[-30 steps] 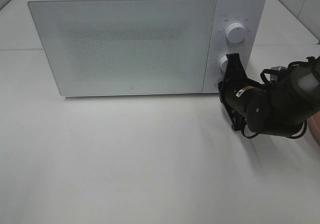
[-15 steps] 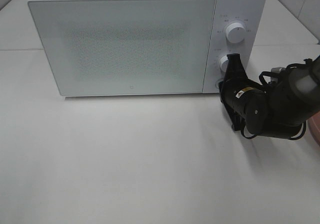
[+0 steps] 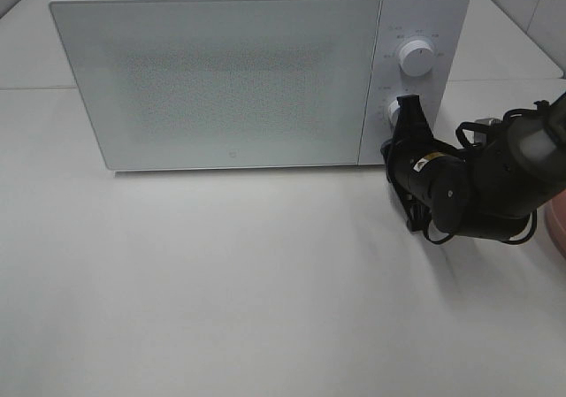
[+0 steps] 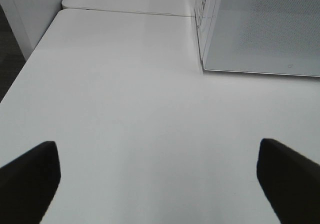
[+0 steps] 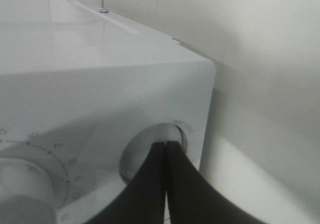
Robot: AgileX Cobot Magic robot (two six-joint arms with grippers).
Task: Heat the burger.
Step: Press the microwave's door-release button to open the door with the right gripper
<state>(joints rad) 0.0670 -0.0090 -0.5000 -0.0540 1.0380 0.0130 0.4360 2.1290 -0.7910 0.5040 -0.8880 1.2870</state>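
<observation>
My right pincer [image 5: 166, 144] is closed tight, holding nothing, its tips pressed together against the round button [image 5: 150, 156] low on the control panel of the microwave [image 3: 230, 70], just beside the lower dial [image 5: 20, 184]. My left pincer [image 4: 160, 184] is spread wide and empty above the bare worktop [image 4: 125, 84], left of the microwave. I cannot tell where the burger is: the door is shut and its frosted front hides the inside. A pinkish plate [image 3: 559, 227] edge shows far right.
</observation>
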